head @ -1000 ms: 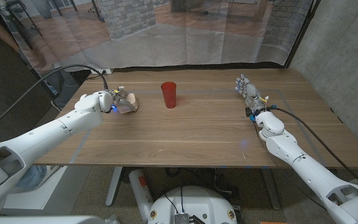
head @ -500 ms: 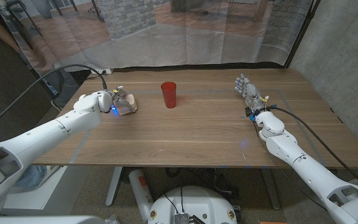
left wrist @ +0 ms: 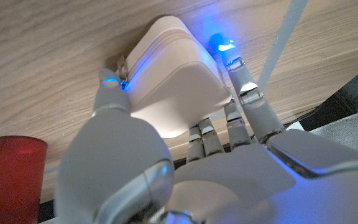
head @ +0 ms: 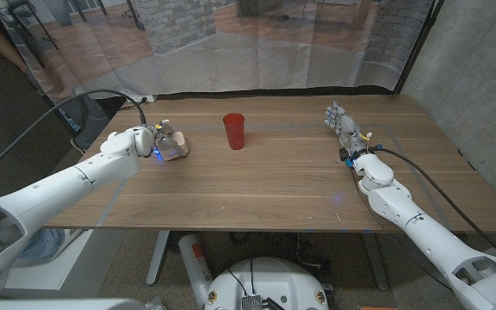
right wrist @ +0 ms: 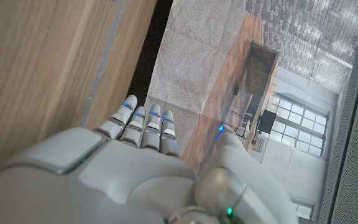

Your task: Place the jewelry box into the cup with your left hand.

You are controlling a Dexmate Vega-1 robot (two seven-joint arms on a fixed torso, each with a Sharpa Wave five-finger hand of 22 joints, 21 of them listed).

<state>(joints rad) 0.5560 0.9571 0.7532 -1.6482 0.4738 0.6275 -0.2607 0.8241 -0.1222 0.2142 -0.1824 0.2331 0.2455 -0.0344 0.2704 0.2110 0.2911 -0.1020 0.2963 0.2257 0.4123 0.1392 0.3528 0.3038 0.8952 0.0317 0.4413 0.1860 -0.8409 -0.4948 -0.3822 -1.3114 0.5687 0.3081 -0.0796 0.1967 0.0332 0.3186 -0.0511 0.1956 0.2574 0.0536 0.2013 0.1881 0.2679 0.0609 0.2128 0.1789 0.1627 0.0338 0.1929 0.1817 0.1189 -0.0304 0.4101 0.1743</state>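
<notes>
We see the left hand point(head: 164, 140) near the table's left far part, its fingers wrapped around the jewelry box point(head: 177, 145), a pale, rounded, closed case. In the left wrist view the box point(left wrist: 173, 78) sits between the thumb on one side and the other fingers point(left wrist: 244, 87) on the other side, so the fingers are closed on it and it is gripped. The box's far face meets the wooden table point(left wrist: 48, 50) there, though we cannot tell whether it rests on the wood or is just off it. Blue lights glow at the fingertips against the box's edges.

The cup point(head: 233, 131) is red, stands upright on the table point(head: 257, 185) and lies beyond the left hand's fingertips toward the table's middle, apart from the box. In the left wrist view a part of the red cup point(left wrist: 8, 171) shows on the thumb side of the hand point(left wrist: 185, 174).

The right hand point(head: 344, 127) is over the table's right far part, well apart from the cup, with its fingers stretched out and close together, holding nothing. In the right wrist view its fingers point(right wrist: 143, 121) reach straight ahead, the thumb set apart from them, nothing between them; past the fingertips lies the table's edge, with a hanging sheet beyond
</notes>
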